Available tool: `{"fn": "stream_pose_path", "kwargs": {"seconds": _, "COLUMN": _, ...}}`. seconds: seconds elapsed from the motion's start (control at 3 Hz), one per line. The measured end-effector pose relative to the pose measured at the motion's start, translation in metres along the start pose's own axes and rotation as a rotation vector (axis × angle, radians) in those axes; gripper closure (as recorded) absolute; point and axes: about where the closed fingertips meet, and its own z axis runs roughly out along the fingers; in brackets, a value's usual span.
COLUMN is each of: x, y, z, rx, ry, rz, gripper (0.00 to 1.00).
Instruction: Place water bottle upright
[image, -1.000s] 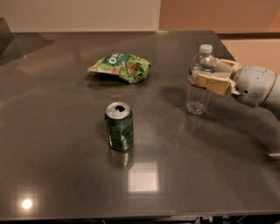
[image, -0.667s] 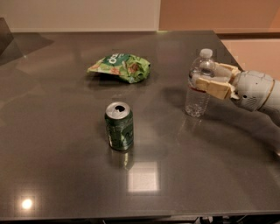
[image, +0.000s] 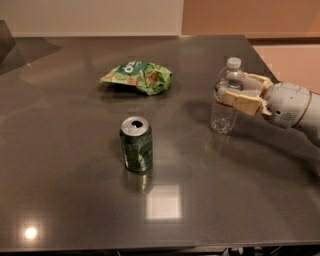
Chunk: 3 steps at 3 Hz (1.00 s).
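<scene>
Gripper (image: 228, 91) of mine, reaching in from the right, is opening at the upper body of the water bottle (image: 223, 118), which stands cap-up on the dark table (image: 75, 200), well right of the green can (image: 136, 145).

Single high view, angled down across table (image: 75, 150); tool (image: 231, 90) at right, opening at water bottle (image: 223, 117).
</scene>
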Motion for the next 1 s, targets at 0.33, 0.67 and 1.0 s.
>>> {"fn": "stream_pose_path", "kwargs": {"seconds": 0.33, "x": -0.0007, "y": 0.0013, "z": 0.0025, "rx": -0.005, "ry": -0.001, "rz": -0.001, "gripper": 0.12}}
{"fn": "stream_pose_path", "kwargs": {"seconds": 0.67, "x": -0.0014, "y": 0.0026, "z": 0.0048, "rx": -0.009, "ry": -0.001, "rz": -0.001, "gripper": 0.00}}
{"fn": "stream_pose_path", "kwargs": {"seconds": 1.0, "x": -0.0015, "y": 0.0026, "z": 0.0049, "rx": -0.009, "ry": -0.001, "rz": -0.001, "gripper": 0.00}}
